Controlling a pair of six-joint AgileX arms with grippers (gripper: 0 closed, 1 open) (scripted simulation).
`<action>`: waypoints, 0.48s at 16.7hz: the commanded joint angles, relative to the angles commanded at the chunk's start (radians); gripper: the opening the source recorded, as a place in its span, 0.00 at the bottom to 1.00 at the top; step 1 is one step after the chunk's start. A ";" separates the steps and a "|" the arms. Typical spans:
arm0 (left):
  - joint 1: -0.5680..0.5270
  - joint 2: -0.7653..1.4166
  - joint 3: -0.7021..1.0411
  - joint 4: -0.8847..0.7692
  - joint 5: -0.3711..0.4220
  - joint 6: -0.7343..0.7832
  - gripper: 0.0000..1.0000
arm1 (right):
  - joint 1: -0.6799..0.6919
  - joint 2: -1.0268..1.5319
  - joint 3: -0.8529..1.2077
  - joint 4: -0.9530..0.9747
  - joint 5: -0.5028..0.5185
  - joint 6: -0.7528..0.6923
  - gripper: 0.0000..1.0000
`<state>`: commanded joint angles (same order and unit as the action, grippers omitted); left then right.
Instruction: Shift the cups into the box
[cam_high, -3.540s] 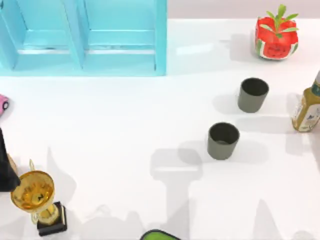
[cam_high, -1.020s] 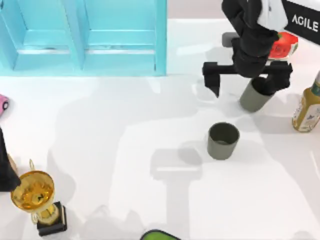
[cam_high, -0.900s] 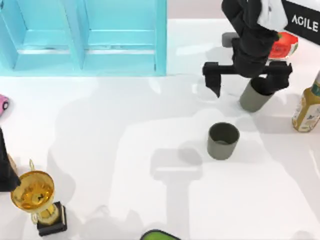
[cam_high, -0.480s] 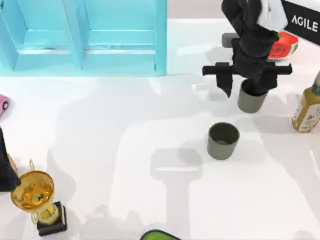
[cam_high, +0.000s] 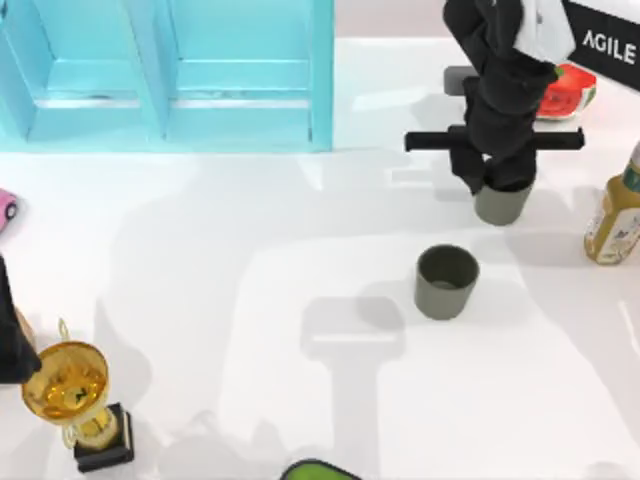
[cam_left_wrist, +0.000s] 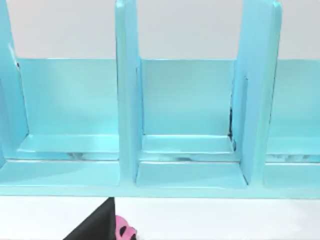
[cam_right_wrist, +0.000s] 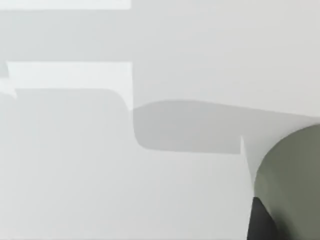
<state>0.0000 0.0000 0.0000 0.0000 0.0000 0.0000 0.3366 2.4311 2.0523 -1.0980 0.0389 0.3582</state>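
Right gripper (cam_high: 497, 178): clamped on far cup (cam_high: 501, 204), table's (cam_high: 250, 260) right side. Near cup (cam_high: 446, 281): free, upright. Left gripper's finger state undeterminable.

You have: cups (cam_high: 446, 282) — matt grey-olive, smooth, unglazed look | box (cam_high: 165, 75) — glossy turquoise, smooth like painted panels | table (cam_high: 250, 260) — white, smooth, slight sheen | trophy (cam_high: 68, 385) — shiny gold metal look, matt black base | right gripper (cam_high: 492, 180) — matt black plastic look | bottle (cam_high: 612, 222) — glossy, paper-like label
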 joint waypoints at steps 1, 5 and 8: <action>0.000 0.000 0.000 0.000 0.000 0.000 1.00 | 0.000 0.000 0.000 0.000 0.000 0.000 0.00; 0.000 0.000 0.000 0.000 0.000 0.000 1.00 | 0.000 -0.001 0.000 0.000 0.000 0.000 0.00; 0.000 0.000 0.000 0.000 0.000 0.000 1.00 | -0.019 -0.017 0.025 -0.018 -0.010 -0.024 0.00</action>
<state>0.0000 0.0000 0.0000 0.0000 0.0000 0.0000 0.3172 2.4139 2.0775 -1.1160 0.0293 0.3340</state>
